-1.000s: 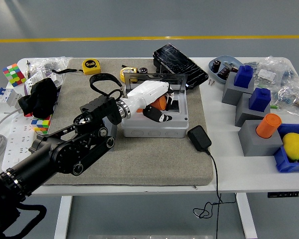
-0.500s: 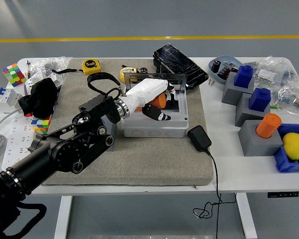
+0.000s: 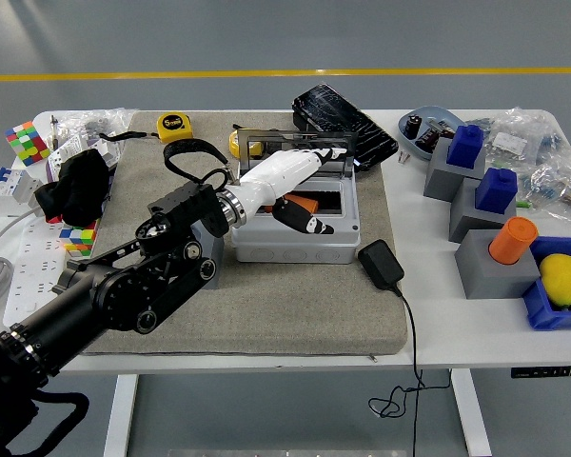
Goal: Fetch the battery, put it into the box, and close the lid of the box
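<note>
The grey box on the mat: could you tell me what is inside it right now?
An orange battery lies inside the box; the left hand covers part of the interior.

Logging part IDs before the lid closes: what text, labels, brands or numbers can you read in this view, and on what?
Nothing legible in the head view.
yellow tape measure: dark round label, too small to read.
white breaker: markings blurred.
grey box under the left hand: no print visible.
black charger: no print visible.

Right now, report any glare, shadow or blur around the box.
Head view: sharp, evenly lit, no motion blur; the box lid is clear, showing things behind; soft shadow under the left hand; the orange battery inside stays readable.
</note>
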